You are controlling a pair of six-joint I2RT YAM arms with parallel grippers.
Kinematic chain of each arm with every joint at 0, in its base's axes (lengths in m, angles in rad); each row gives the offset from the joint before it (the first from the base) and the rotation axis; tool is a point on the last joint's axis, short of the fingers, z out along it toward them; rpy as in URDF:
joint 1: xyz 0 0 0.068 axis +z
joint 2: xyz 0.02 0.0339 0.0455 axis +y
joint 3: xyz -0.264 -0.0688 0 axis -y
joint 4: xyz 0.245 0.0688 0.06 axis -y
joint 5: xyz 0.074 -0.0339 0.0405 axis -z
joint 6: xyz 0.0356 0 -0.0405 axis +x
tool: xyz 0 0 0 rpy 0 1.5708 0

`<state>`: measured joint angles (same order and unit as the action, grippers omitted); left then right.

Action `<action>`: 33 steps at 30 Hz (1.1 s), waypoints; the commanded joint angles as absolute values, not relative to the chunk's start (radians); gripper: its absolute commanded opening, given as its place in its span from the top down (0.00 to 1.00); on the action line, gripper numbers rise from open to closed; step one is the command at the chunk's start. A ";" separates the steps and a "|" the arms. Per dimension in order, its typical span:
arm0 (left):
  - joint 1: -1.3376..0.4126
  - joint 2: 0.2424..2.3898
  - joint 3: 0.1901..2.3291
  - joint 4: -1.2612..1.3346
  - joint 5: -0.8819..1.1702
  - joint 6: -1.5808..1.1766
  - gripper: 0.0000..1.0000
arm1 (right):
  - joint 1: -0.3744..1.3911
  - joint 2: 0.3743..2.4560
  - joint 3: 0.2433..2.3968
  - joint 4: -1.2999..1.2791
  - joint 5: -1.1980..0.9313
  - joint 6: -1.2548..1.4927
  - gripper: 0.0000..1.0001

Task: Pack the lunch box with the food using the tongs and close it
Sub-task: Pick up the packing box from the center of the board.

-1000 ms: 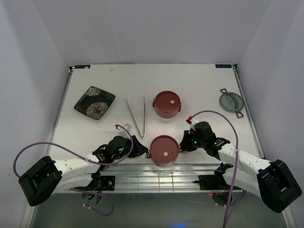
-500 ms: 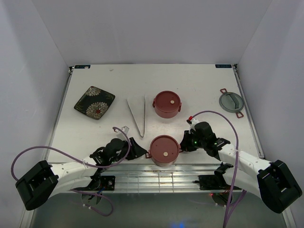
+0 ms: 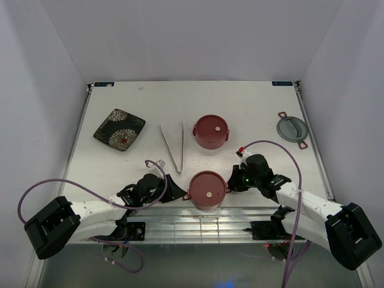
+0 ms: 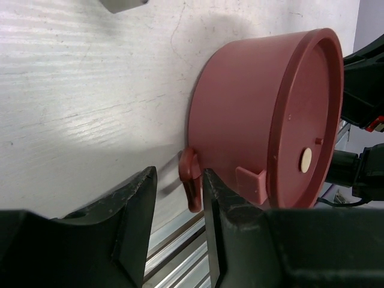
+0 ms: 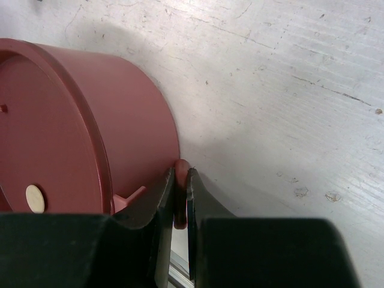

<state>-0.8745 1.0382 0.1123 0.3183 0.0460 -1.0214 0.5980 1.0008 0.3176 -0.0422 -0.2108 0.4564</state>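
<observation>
The lunch box stands as two lidded dusty-red tiers, the near tier [image 3: 207,190] at the table's front and the far tier [image 3: 210,132] behind it. My left gripper [image 3: 180,191] [image 4: 179,176] is open and straddles the near tier's left side handle [image 4: 191,183], which lies against one finger with a gap to the other. At the opposite side my right gripper [image 3: 230,182] [image 5: 180,175] is shut on that tier's right side handle [image 5: 180,195]. The silver tongs [image 3: 174,145] lie flat, left of the far tier. The food is out of view.
A dark floral square plate [image 3: 119,129] sits at the back left. At the back right lies a grey round lid [image 3: 291,129] with red clips. A metal rail [image 3: 198,225] runs along the table's near edge just in front of the near tier.
My left arm has shifted slightly toward the near edge, its jaws staying at the near tier's left handle. The right gripper and both tiers have not moved.
</observation>
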 commanded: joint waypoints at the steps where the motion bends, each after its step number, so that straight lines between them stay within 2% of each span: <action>1: -0.877 1.048 0.170 0.330 0.049 -1.008 0.54 | 0.606 0.982 0.313 -0.012 -0.213 0.451 0.92; 5: -0.877 1.104 0.204 0.331 0.069 -1.006 0.64 | 0.606 0.976 0.324 -0.018 -0.210 0.457 0.92; 7: -0.877 1.127 0.216 0.337 0.077 -1.005 0.76 | 0.606 0.973 0.334 -0.020 -0.204 0.462 0.92; 9: -0.879 1.135 0.222 0.339 0.083 -1.005 0.82 | 0.606 0.968 0.341 -0.021 -0.202 0.468 0.92; 16: -0.879 1.131 0.218 0.337 0.097 -1.008 0.89 | 0.606 0.957 0.341 -0.025 -0.193 0.475 0.92; 21: -0.879 1.126 0.206 0.339 0.098 -1.017 1.00 | 0.606 0.945 0.334 -0.018 -0.195 0.488 0.92; 26: -0.879 1.120 0.238 0.334 0.097 -1.014 1.00 | 0.606 0.950 0.382 -0.052 -0.190 0.491 0.92; 33: -0.877 1.163 0.392 0.227 0.052 -0.973 1.00 | 0.604 0.962 0.483 -0.100 -0.160 0.492 0.92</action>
